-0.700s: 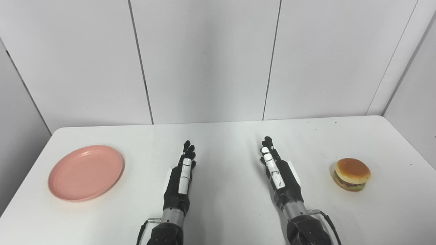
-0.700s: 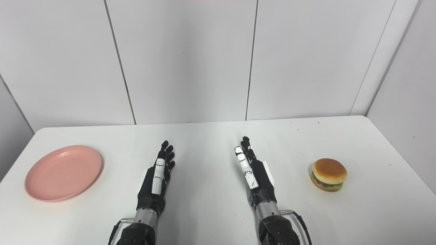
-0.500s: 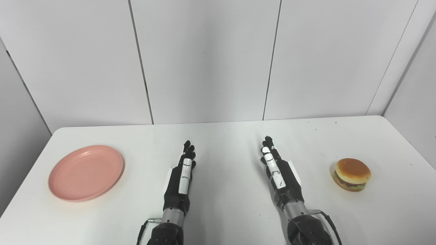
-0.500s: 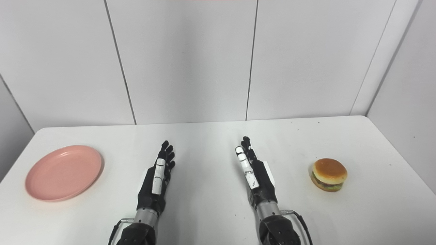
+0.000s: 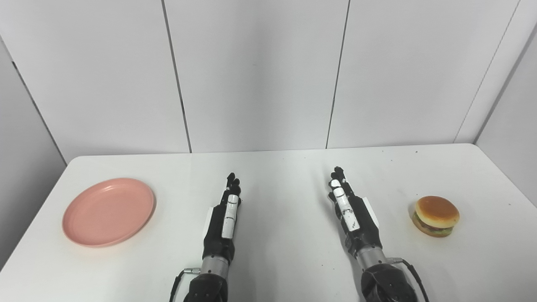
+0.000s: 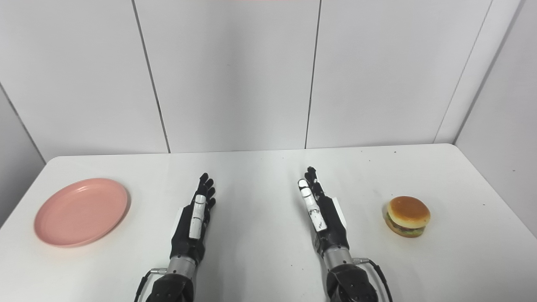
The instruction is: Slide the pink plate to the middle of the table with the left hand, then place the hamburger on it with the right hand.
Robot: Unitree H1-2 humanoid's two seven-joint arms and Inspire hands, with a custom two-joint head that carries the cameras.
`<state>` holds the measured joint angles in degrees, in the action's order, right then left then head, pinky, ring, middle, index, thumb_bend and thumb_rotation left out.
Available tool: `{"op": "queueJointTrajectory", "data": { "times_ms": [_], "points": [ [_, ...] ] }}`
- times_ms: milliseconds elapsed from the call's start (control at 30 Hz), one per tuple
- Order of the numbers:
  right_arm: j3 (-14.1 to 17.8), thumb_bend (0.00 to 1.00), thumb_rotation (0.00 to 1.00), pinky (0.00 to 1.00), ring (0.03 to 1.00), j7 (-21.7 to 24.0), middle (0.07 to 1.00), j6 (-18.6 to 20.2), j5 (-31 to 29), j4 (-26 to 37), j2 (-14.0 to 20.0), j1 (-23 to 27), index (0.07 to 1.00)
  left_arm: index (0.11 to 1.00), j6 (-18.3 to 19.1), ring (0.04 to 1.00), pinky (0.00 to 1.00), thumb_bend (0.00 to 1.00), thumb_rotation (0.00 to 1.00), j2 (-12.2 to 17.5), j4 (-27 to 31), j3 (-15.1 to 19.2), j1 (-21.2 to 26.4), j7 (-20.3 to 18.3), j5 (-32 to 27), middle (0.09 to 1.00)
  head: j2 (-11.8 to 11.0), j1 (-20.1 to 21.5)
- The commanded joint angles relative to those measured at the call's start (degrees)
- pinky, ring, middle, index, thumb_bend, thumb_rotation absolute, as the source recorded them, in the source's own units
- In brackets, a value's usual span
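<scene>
Pink plate (image 5: 108, 211) far left; hamburger (image 5: 435, 216) far right; both hands' fingers (image 5: 231, 193) outstretched, empty.

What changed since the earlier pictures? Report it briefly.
The right hand edged slightly toward the hamburger; the view itself shifted a little. Nothing grasped or released. The left hand, pink plate and hamburger stayed put, both hands open.

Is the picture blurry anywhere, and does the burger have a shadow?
Left eye view: sharp all over; the hamburger has a thin dark shadow on its left, on the white table. Right eye view: also sharp; the pink plate casts a faint soft shadow along its right rim, and the table shines a little, without harsh glare.
</scene>
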<state>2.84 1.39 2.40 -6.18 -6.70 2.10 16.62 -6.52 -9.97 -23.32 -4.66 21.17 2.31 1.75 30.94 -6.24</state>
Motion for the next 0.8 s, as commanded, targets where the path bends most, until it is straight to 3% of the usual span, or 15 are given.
{"op": "queueJointTrajectory", "data": {
  "times_ms": [0, 233, 333, 433, 567, 767],
  "points": [
    [0.18, 0.63, 0.85, 1.0, 1.0, 0.13, 0.997, -0.5, -0.16, 2.15, 0.02, 1.52, 1.0, 1.0, 0.56, 1.0, 1.0, 0.7, 1.0, 0.0, -2.4, 0.02, -2.53, 0.58, 0.53, 1.0, 0.0, -0.13],
    [1.16, 0.61, 0.81, 1.0, 1.0, 0.49, 0.999, -1.3, -2.0, 1.12, -0.08, 1.54, 1.0, 1.0, -1.08, 1.0, 1.0, 0.68, 1.0, -0.38, -4.15, 0.11, -2.1, 0.8, 0.33, 1.0, -1.33, -4.77],
    [1.51, 0.59, 0.81, 1.0, 1.0, 1.51, 1.0, -4.04, -2.83, -1.64, 0.52, 1.92, 1.0, 1.0, -4.02, 1.0, 1.0, 0.68, 1.0, -0.82, -6.27, 0.6, -1.28, 1.7, 0.2, 1.0, -2.88, -9.7],
    [1.95, 0.63, 0.81, 1.0, 1.0, 2.75, 1.0, -5.99, -3.74, -3.8, 1.22, 2.21, 1.0, 1.0, -6.48, 1.0, 1.0, 0.67, 1.0, -1.02, -6.76, 0.98, -0.56, 3.33, 0.9, 1.0, -3.66, -12.07],
    [2.77, 0.63, 0.81, 1.0, 0.987, 1.94, 0.98, -6.23, -3.61, -3.35, 1.43, 1.82, 0.991, 0.998, -4.37, 1.0, 1.0, 0.68, 1.0, -1.1, -1.78, 2.66, 0.01, 5.02, 0.14, 1.0, -5.17, -15.16],
    [2.81, 0.58, 0.82, 1.0, 0.965, 0.57, 0.958, -5.65, -2.66, -1.43, 0.56, 1.55, 0.964, 0.983, 1.46, 0.987, 1.0, 0.75, 1.0, 2.64, 8.15, 6.95, 1.68, 4.11, -2.74, 0.983, -6.85, -18.11]
  ]
}}
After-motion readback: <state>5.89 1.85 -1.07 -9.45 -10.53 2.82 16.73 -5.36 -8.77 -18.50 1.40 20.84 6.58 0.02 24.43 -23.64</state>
